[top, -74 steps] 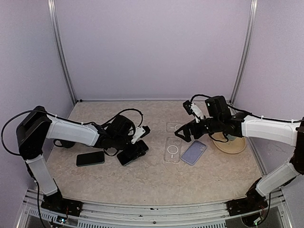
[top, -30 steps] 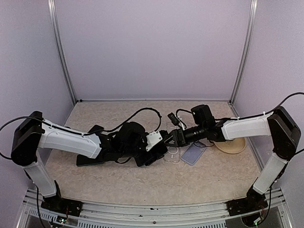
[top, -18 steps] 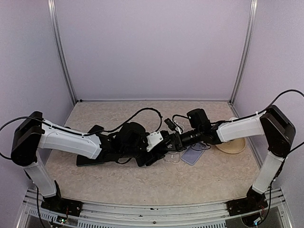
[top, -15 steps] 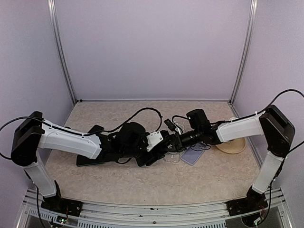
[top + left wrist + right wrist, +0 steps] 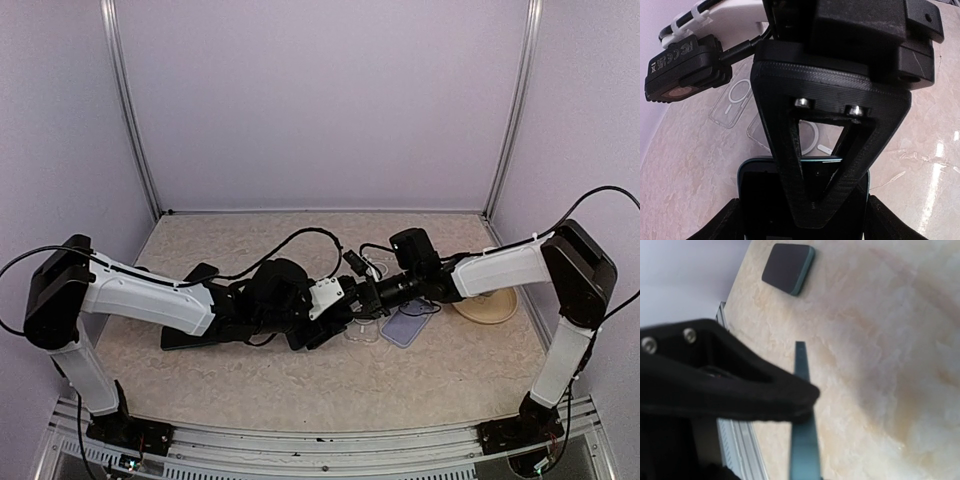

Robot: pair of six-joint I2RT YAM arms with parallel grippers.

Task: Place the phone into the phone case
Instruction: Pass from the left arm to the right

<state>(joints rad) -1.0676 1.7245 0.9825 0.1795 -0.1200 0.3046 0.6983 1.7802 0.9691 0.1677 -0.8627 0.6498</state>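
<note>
Handing the phone across between the two arms, just above the surface.
I am seeing the left jaws standing wide and clamping the phone across its width, while the right jaws are closing right down onto its thin top edge and pinching it front to back. A clear phone case is lying on the surface just beyond that edge. I am judging the phone rigid, glassy and slick, weighty for an end pinch, so I am favouring the long side rims; the case is looking flexible.

Marbled table with clear case, tan plate
</note>
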